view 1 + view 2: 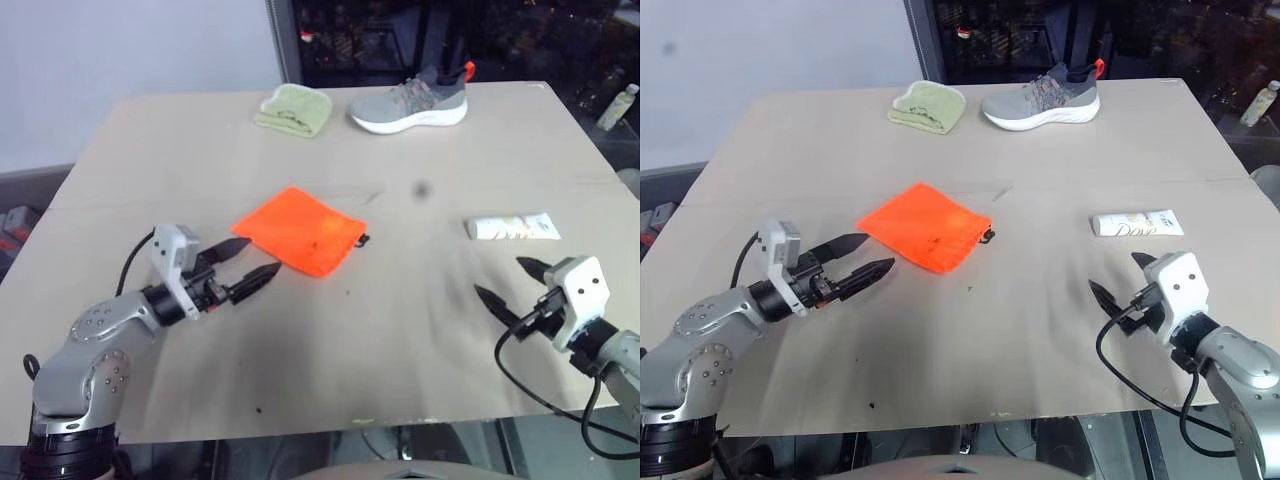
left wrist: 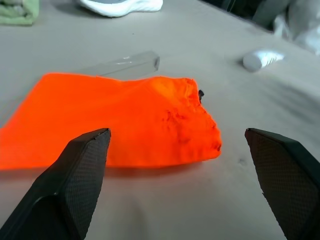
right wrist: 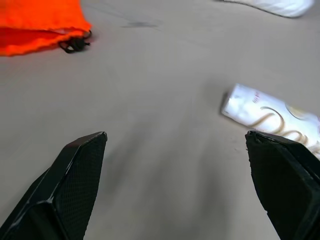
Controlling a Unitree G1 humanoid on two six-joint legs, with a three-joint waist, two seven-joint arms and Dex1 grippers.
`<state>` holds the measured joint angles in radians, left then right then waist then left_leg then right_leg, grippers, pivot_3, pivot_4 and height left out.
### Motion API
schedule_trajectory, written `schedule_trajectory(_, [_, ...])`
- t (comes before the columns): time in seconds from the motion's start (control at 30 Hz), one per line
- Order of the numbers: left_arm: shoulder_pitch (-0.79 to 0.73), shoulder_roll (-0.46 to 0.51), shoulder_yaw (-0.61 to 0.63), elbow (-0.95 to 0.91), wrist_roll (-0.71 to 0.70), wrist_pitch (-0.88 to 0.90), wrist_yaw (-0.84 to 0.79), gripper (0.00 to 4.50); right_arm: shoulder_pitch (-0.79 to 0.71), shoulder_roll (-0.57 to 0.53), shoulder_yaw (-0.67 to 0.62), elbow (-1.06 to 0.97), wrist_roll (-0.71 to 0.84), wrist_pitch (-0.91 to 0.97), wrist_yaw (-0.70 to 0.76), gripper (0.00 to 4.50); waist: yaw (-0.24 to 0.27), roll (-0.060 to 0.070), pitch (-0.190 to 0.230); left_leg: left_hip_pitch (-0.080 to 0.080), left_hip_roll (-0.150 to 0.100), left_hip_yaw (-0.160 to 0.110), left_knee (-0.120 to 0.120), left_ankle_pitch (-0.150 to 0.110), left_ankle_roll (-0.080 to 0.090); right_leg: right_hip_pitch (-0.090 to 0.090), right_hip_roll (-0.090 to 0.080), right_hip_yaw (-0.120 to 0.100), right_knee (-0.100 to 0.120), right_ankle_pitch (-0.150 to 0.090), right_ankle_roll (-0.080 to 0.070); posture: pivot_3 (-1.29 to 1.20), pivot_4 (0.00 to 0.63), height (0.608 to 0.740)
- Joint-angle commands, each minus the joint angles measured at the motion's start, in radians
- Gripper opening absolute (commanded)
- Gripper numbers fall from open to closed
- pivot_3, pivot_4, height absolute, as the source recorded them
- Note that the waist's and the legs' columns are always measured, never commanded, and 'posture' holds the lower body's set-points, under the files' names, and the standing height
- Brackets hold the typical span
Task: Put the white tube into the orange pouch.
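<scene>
The left gripper [image 1: 246, 264] was observed nearest the table's front edge on the left side, its two black fingers spread apart and nothing held between them. The fingertips were directed at the near left corner of the orange pouch [image 1: 301, 230] and stood just beside it; contact could not be confirmed. The right gripper [image 1: 508, 283] was observed near the front on the right side, likewise spread wide and empty, raised above the bare table [image 1: 400, 340] surface.

The orange pouch was found lying flat on the table, left of centre, set diamond-wise to the table's edges. A thin black cord [image 1: 362, 239] was seen knotted at its right corner. In the left wrist view a clear flat strip [image 2: 125, 64] was noted on the table just beyond the pouch.

The white tube [image 1: 512, 229] was found lying on its side on the right half of the table, just beyond the right gripper's fingertips and well apart from the pouch. Faint pale printing was visible on it.

At the far edge, a folded light-green cloth [image 1: 294, 109] and a grey shoe [image 1: 411, 102] with a white sole were recorded side by side, the cloth to the left. A small pale bottle [image 1: 618, 106] was noted beyond the table's far right corner.
</scene>
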<state>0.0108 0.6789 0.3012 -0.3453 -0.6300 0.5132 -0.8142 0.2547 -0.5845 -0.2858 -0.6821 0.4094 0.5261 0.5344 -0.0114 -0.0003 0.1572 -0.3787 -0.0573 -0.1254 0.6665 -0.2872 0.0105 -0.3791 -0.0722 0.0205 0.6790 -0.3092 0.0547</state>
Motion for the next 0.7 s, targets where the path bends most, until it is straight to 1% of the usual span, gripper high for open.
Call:
schedule_trajectory(0.03, [0.022, 0.034, -0.052, -0.05, 0.12, -0.142, -0.041, 4.47, -0.01, -0.007, -0.003, -0.05, 0.01, 0.009, -0.01, 4.5, 0.0, 0.0, 0.0, 0.0, 0.0, 0.0, 0.0, 0.0, 0.0, 0.0, 0.0, 0.0, 0.0, 0.0, 0.0, 0.0, 0.15, 0.74])
schedule_trajectory(0.1, [0.026, 0.054, -0.113, -0.041, 0.288, -0.292, -0.012, 4.47, -0.004, -0.017, 0.001, -0.065, 0.009, 0.012, 0.001, 4.5, 0.001, 0.0, 0.0, 0.0, 0.0, 0.0, 0.0, 0.0, 0.0, 0.0, 0.0, 0.0, 0.0, 0.0, 0.0, 0.0, 0.15, 0.74])
schedule_trajectory(0.13, [0.022, 0.06, -0.137, -0.026, 0.348, -0.346, -0.001, 4.47, 0.002, -0.023, 0.004, -0.075, 0.011, 0.012, 0.01, 4.5, 0.002, 0.0, 0.0, 0.0, -0.001, 0.0, 0.0, 0.0, 0.0, 0.0, 0.0, 0.0, 0.0, 0.0, 0.0, 0.0, 0.15, 0.74])
schedule_trajectory(0.17, [0.016, 0.06, -0.151, -0.006, 0.383, -0.394, 0.003, 4.47, 0.006, -0.025, 0.01, -0.087, 0.015, 0.016, 0.014, 4.5, 0.003, 0.0, 0.0, 0.0, -0.001, 0.0, 0.0, 0.0, 0.0, 0.0, 0.0, 0.0, 0.0, 0.0, 0.0, 0.0, 0.15, 0.74])
schedule_trajectory(0.2, [0.002, 0.049, -0.153, 0.005, 0.382, -0.395, 0.01, 4.47, 0.01, -0.025, 0.016, -0.101, 0.022, 0.021, 0.017, 4.5, 0.003, 0.0, 0.0, 0.0, -0.001, 0.0, 0.0, 0.0, 0.0, 0.0, 0.0, 0.0, 0.0, 0.0, 0.0, 0.0, 0.15, 0.74])
schedule_trajectory(0.27, [-0.02, 0.03, -0.152, 0.0, 0.328, -0.328, 0.008, 4.47, 0.016, -0.027, 0.028, -0.128, 0.037, 0.034, 0.019, 4.5, 0.004, 0.0, 0.0, 0.0, 0.0, 0.0, 0.0, 0.0, 0.0, 0.0, 0.0, 0.0, 0.0, 0.0, 0.0, 0.0, 0.15, 0.74])
schedule_trajectory(0.37, [-0.061, -0.002, -0.139, -0.036, 0.192, -0.133, 0.036, 4.47, 0.019, -0.025, 0.043, -0.15, 0.036, 0.045, 0.004, 4.5, 0.001, 0.0, 0.0, 0.0, 0.0, 0.0, 0.0, 0.0, 0.0, 0.0, 0.0, 0.0, 0.0, 0.0, 0.0, 0.0, 0.15, 0.74])
schedule_trajectory(0.47, [-0.095, -0.02, -0.147, -0.073, 0.146, -0.023, 0.078, 4.47, 0.014, -0.02, 0.056, -0.161, 0.032, 0.054, -0.015, 4.5, 0.0, -0.001, 0.0, 0.0, 0.0, 0.0, 0.0, 0.0, 0.0, 0.0, 0.0, -0.001, 0.0, 0.0, 0.0, 0.0, 0.15, 0.74])
schedule_trajectory(0.6, [-0.131, -0.014, -0.211, -0.115, 0.215, 0.096, 0.179, 4.47, 0.004, -0.011, 0.077, -0.184, 0.03, 0.072, -0.048, 4.5, -0.001, -0.001, 0.0, 0.0, 0.0, 0.0, 0.0, 0.0, 0.0, 0.0, 0.001, 0.0, 0.001, 0.0, 0.0, 0.0, 0.15, 0.74])
schedule_trajectory(0.7, [-0.166, -0.043, -0.281, -0.122, 0.267, 0.134, 0.242, 4.47, 0.006, -0.009, 0.076, -0.193, 0.033, 0.078, -0.061, 4.5, 0.0, -0.001, 0.0, 0.0, -0.001, 0.0, 0.0, 0.0, 0.0, 0.0, 0.002, 0.0, 0.001, 0.0, 0.0, 0.0, 0.15, 0.74])
